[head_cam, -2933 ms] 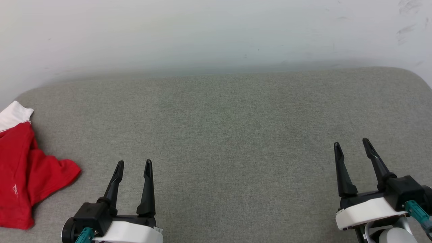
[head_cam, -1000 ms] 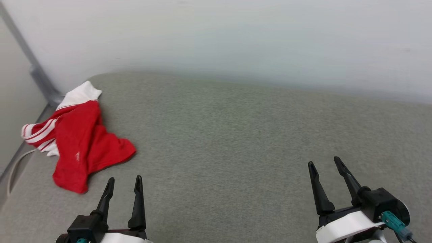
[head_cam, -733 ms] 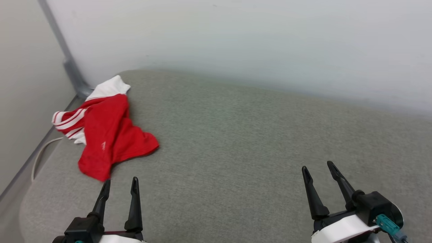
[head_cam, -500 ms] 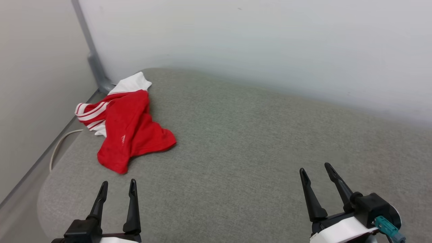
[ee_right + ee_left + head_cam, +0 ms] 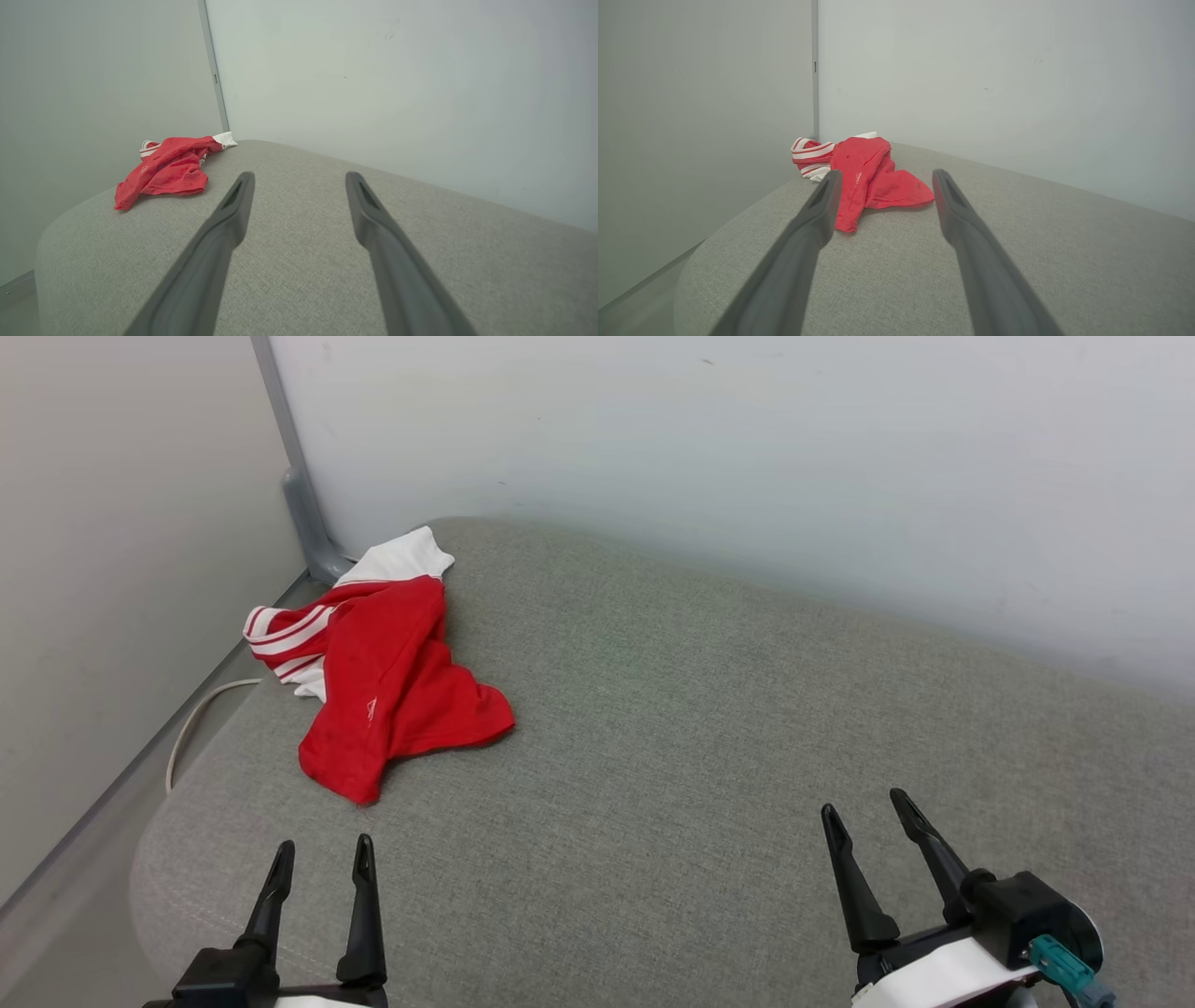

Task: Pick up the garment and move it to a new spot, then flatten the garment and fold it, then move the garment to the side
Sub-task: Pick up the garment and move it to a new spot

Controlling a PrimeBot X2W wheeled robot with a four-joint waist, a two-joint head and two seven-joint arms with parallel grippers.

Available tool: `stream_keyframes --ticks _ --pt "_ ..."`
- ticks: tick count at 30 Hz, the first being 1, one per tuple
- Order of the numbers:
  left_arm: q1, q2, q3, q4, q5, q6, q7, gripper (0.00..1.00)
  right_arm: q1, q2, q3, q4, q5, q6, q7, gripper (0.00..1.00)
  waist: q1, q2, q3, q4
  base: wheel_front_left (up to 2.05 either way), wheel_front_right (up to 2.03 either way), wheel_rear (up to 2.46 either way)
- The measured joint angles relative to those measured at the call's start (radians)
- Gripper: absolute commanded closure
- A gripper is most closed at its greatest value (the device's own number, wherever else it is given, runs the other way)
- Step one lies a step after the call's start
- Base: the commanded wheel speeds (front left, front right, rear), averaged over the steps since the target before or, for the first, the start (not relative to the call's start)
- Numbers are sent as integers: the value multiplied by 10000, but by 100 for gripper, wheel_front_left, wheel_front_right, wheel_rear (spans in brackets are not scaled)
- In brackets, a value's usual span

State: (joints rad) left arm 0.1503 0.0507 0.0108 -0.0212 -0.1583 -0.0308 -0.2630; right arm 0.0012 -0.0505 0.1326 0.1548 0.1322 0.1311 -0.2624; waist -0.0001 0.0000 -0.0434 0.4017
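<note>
The garment (image 5: 387,681) lies crumpled near the far left corner of the grey cushioned surface (image 5: 709,737): red cloth, one white sleeve, red-and-white striped trim. It also lies ahead in the left wrist view, garment (image 5: 868,179), and off to the left in the right wrist view, garment (image 5: 168,170). My left gripper (image 5: 322,849) hovers open at the lower left, short of the garment, its fingers empty. At the lower right my right gripper (image 5: 864,803) is open too, far from the cloth. A small white logo is visible on the red cloth.
Pale walls meet in a corner with a grey upright strip (image 5: 299,485) just behind the garment. A white cable (image 5: 201,709) lies on the floor left of the cushion's rounded edge. Bare cushion stretches to the right of the garment.
The camera has swung left, so the garment and wall corner slid toward the middle of the view. Both grippers stay open and the garment has not moved on the cushion.
</note>
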Motion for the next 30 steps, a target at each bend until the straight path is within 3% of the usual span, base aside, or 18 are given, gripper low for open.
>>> stream_keyframes --ticks 8,10,12,19,25,30 --pt "-77 0 21 -75 -50 19 0 0 -26 0 -2 -69 -230 0 0 0 0 0 307 -197 0 0 0" --pt "-277 10 -42 -88 443 -176 0 0 -91 2 -21 -146 -453 0 0 0 0 0 508 -266 0 0 0" --pt "-542 -23 6 -59 -150 -261 0 0 -211 0 -44 -228 -708 0 -2 0 1 0 757 -335 0 0 0" --pt "-2182 180 688 251 -79 -759 -2 0 -674 -125 -405 -813 -1336 0 0 0 1 0 1959 -619 0 0 0" --pt "-4261 1678 1085 2080 -617 -928 111 0 -1011 -472 -539 -1275 -1482 0 0 0 2 0 3216 -894 0 0 0" --pt "-5971 3158 825 3705 -1120 -984 1818 0 -1220 -652 -579 -1574 -1546 0 0 0 2 0 4214 -1194 0 0 0"
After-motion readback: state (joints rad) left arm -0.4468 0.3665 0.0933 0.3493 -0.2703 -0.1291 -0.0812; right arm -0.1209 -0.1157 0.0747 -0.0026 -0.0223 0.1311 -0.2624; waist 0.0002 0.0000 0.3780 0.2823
